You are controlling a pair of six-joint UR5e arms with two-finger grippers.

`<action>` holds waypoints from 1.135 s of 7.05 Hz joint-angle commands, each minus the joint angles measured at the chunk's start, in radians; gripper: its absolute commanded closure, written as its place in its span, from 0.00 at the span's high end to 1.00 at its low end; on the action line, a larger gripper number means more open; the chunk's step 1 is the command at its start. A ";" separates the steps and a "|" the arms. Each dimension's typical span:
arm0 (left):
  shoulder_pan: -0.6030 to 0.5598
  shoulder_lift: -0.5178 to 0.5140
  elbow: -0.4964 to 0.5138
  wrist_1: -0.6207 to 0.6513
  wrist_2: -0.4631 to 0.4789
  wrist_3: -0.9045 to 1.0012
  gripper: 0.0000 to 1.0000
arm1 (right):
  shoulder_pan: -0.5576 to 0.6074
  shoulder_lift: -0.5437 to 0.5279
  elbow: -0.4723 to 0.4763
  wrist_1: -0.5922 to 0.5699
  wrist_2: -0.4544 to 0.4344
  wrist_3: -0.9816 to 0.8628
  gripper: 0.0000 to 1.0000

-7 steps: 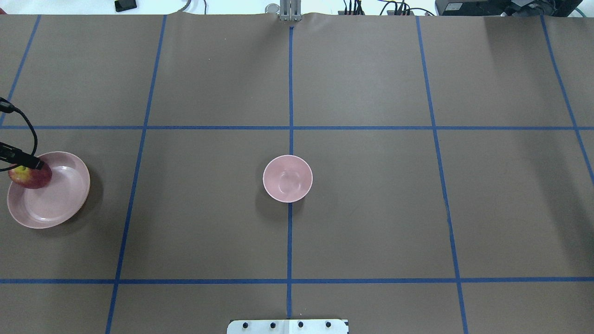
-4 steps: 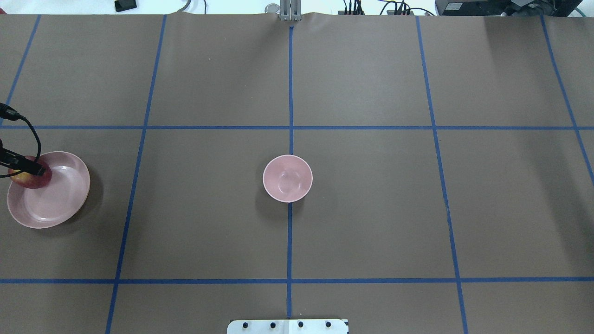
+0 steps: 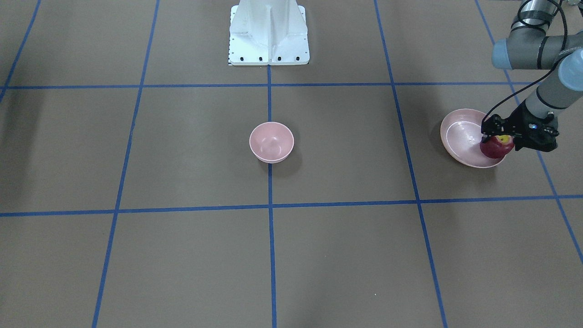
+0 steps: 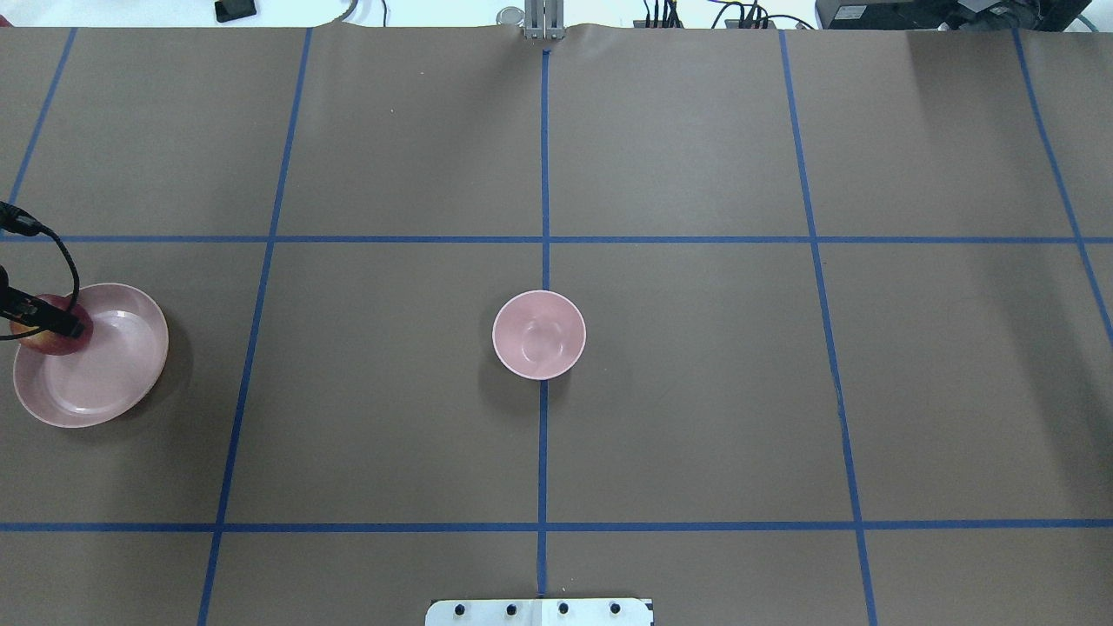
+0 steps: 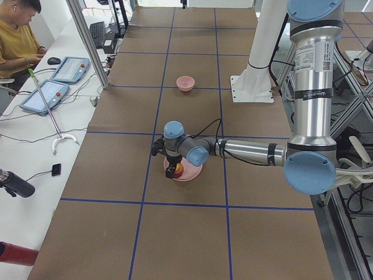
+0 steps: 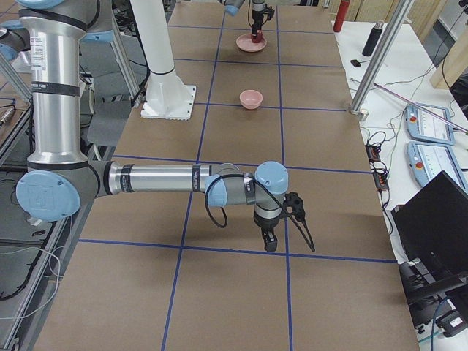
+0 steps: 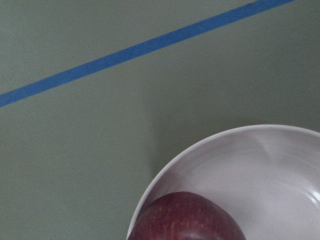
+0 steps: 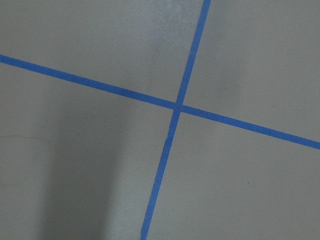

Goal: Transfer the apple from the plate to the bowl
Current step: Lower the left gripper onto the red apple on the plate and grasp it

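Observation:
The dark red apple (image 4: 50, 341) lies at the left side of the wide pink plate (image 4: 109, 369), at the table's far left. It also shows in the front view (image 3: 496, 148) and at the bottom of the left wrist view (image 7: 187, 220). My left gripper (image 3: 499, 136) is low over the apple, open, with a finger on either side of it. The small deep pink bowl (image 4: 539, 335) stands empty at the table's centre. My right gripper (image 6: 270, 243) shows only in the exterior right view, over bare table far from both dishes; I cannot tell whether it is open or shut.
Blue tape lines (image 4: 544, 174) divide the brown table into squares. The white robot base (image 3: 268, 36) stands at the robot's edge. An operator (image 5: 17, 32) sits at a side bench with tablets (image 5: 55, 81).
My left gripper has come down around the apple, its fingertip now level with the apple's top. The plate and bowl have not moved.

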 commanded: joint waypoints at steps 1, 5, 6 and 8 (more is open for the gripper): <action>0.019 0.000 0.006 -0.013 -0.005 -0.004 0.98 | 0.001 0.002 -0.002 0.002 0.000 0.002 1.00; 0.029 0.000 0.025 -0.091 -0.012 -0.008 0.17 | 0.000 0.002 -0.005 0.002 0.002 0.002 1.00; 0.026 0.000 -0.016 -0.083 -0.062 -0.008 0.10 | 0.001 0.002 -0.005 0.002 0.002 0.002 1.00; 0.017 -0.002 -0.110 -0.077 -0.100 -0.115 0.09 | 0.001 -0.001 -0.005 0.002 0.003 0.002 1.00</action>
